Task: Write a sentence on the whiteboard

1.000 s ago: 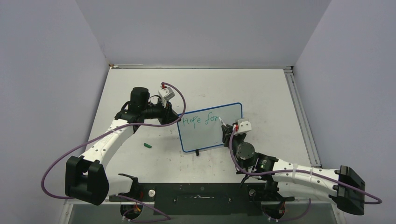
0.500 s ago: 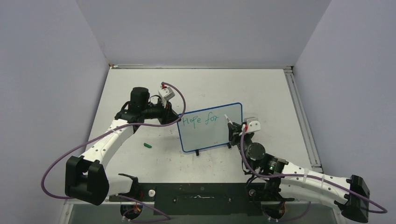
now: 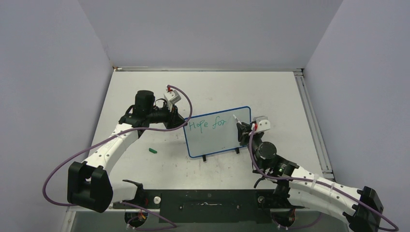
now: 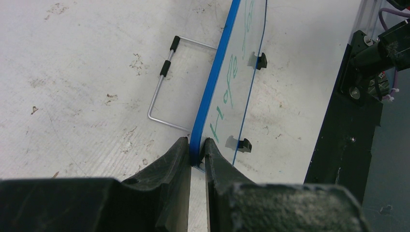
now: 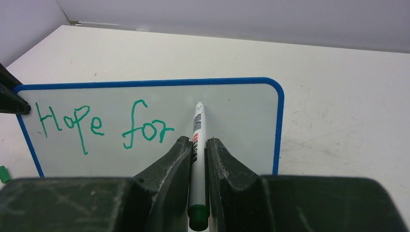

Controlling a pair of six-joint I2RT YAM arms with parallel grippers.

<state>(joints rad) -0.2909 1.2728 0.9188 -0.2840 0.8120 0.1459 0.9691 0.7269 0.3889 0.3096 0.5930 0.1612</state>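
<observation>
Right gripper (image 5: 197, 141), clasping the green marker (image 5: 197, 126), has shifted right of the unfinished sentence (image 5: 96, 127) "Hope for"; left gripper (image 4: 197, 145) pins the whiteboard (image 5: 237, 121) edge.

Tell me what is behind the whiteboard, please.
Behind the whiteboard a bent wire stand with black sleeves rests on the table. Where it joins the board is covered.

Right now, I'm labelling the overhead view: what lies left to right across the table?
Green cap → left end effector on the whiteboard edge → green writing → marker in the right end effector → metal rail.
</observation>
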